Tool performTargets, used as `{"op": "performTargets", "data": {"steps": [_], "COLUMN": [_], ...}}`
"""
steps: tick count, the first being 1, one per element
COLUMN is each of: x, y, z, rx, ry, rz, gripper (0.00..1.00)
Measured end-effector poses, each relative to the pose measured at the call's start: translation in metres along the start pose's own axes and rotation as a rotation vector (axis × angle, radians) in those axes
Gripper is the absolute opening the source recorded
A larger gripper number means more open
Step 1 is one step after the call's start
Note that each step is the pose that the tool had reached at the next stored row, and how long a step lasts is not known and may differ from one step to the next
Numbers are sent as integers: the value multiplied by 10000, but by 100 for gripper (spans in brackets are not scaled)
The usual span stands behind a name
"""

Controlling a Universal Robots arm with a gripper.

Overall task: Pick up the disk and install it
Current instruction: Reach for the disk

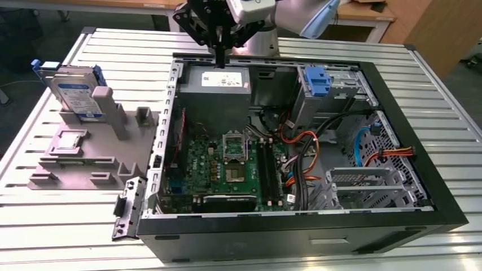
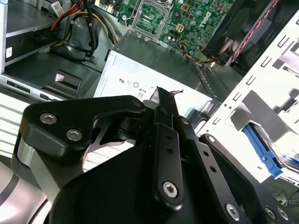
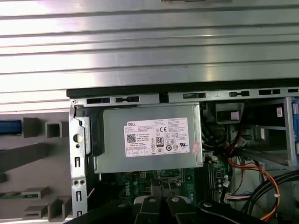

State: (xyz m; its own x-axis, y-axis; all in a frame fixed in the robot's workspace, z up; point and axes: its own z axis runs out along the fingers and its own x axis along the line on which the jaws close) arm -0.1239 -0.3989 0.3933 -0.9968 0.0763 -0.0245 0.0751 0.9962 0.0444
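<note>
1. Where the exterior view comes closest, a slatted metal table [image 1: 60, 237] carries an open computer case [image 1: 301, 228], which lies on its side with its inside facing up
2. Inside the case, a green circuit board [image 1: 226, 164] lies flat on the floor, with a bundle of orange and black cables [image 1: 305, 149] just beside it toward the exterior view's right
3. Outside the case, on the exterior view's left, a grey stand [image 1: 75, 164] sits on the table just beside the case wall
4. The disk [image 1: 75, 93] stands on edge in the far part of that stand, leaning slightly, with its label toward the camera and a blue frame around it. Nothing grips it, and it is well apart from the gripper
5. Farther back, inside the case, a grey power supply [image 1: 218, 82] sits against the far wall. Its white label is plain in the first wrist view [image 3: 156, 137]
6. The gripper [image 1: 220, 56] hangs over the far edge of the power supply with its fingers pointing down, pressed together and holding nothing. The second wrist view shows the black gripper [image 2: 161, 93] [image 3: 161, 193] over that grey box
7. On the exterior view's right of the power supply stands a metal drive bay [image 1: 342, 84] with a blue plastic bracket [image 1: 316, 79] in it
</note>
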Motion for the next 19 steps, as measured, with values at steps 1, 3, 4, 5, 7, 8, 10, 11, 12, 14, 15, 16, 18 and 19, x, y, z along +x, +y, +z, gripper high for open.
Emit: {"op": "performTargets", "data": {"steps": [1,3,4,5,7,8,10,11,12,14,15,16,18,19], "x": [6,17,24,31,43,50,62,69,76,87,92,97,108,113], "y": [0,-1,-2,-3,-3,-4,-5,-5,-6,-6,-7,-7,-8,-8], "z": [0,-1,-1,-1,-1,-2,-2,-2,-2,-3,-3,-3,-3,-3], "rx": [0,1,0,1,1,1,1,0,0,1,1,0,0,1], "ry": [0,0,0,0,0,0,0,0,0,0,1,0,0,1], "rz": [0,0,0,-1,-1,-1,-1,-1,-1,0,0,0,0,0], "gripper": [10,10,10,10,10,10,10,10,10,10,10,10,10,10]}}
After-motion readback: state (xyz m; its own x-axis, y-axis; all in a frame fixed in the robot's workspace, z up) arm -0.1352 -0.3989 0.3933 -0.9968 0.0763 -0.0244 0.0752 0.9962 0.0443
